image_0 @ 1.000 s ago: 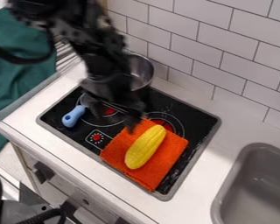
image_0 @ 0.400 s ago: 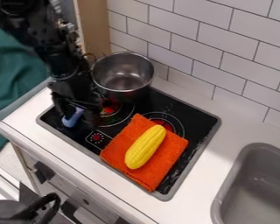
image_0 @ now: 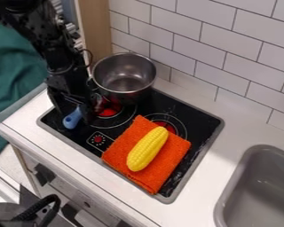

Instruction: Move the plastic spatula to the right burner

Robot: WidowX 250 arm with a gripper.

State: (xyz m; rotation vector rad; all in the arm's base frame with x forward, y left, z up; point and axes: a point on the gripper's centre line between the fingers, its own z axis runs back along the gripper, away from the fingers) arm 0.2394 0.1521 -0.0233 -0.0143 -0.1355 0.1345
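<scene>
Pincer (image_0: 79, 109) released, its two fingers standing apart, the arm hung down from the upper left over the stove's (image_0: 135, 165) left part. Between the fingers showed the blue handle of the spatula (image_0: 72, 120) (the rest of it was hidden under the dark grip). That handle lay by the stove's left edge, just left of the left burner (image_0: 108, 111) and well apart from the right burner (image_0: 181, 128).

An orange towel (image_0: 118, 153) was spread across the near right part of the stove, covering some of the right burner, whose red middle peeped out past the cloth's far edge. On the towel lay a yellow corn (image_0: 147, 149), slanting from near left to far right. At the stove's far left stood a metal pot (image_0: 126, 92), upright, its mouth facing up, beyond the left burner.

The stove was set into a white tabletop (image_0: 207, 188), with a grey sink (image_0: 226, 198) to the right and a tiled wall (image_0: 195, 40) along the far side. Green fabric (image_0: 17, 84) hung at the left.
</scene>
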